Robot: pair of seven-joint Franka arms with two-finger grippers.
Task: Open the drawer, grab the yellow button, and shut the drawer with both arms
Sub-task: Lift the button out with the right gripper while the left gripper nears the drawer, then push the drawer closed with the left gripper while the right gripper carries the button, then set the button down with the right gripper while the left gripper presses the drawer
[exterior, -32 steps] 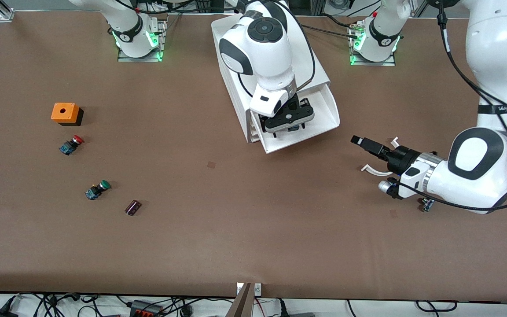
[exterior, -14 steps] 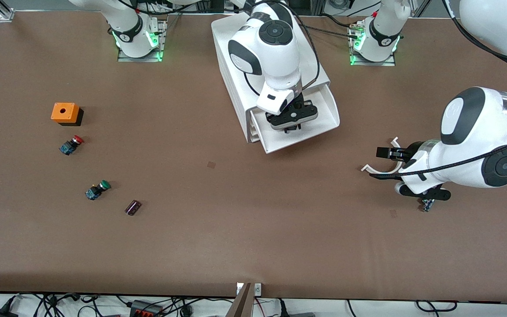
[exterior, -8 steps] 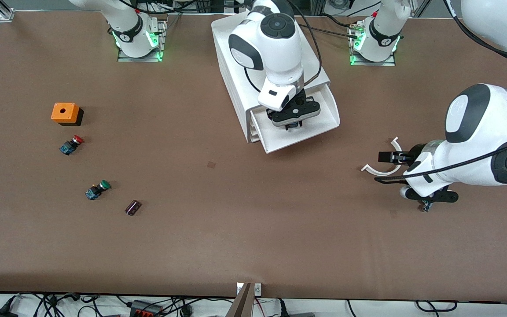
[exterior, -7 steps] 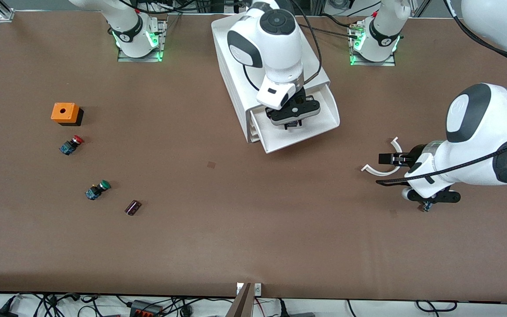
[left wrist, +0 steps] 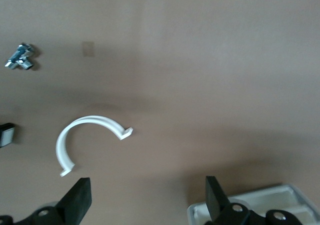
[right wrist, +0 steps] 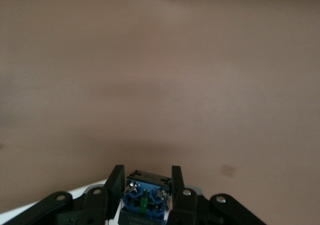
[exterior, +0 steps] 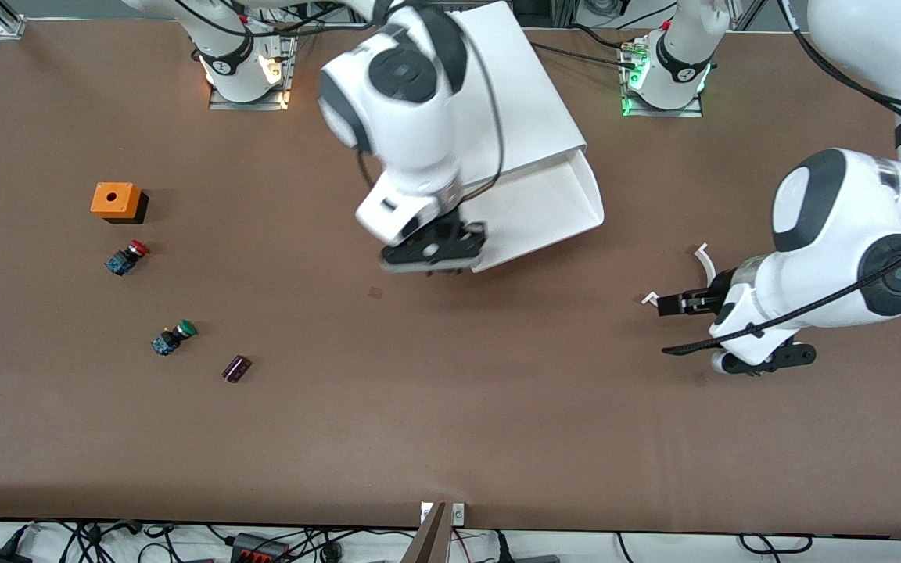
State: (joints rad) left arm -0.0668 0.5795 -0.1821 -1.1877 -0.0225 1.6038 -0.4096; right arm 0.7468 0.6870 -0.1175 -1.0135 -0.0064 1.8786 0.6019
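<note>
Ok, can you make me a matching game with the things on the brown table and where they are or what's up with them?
1. orange square box
2. small red-capped button
3. white top drawer
4. right gripper

a. pulled open
b. shut on a blue button body
c. just nearer the front camera than the orange box
d. at the right arm's end of the table, farthest from the front camera of the small things there

Pairs: 1-d, 2-c, 3-a, 4-b
</note>
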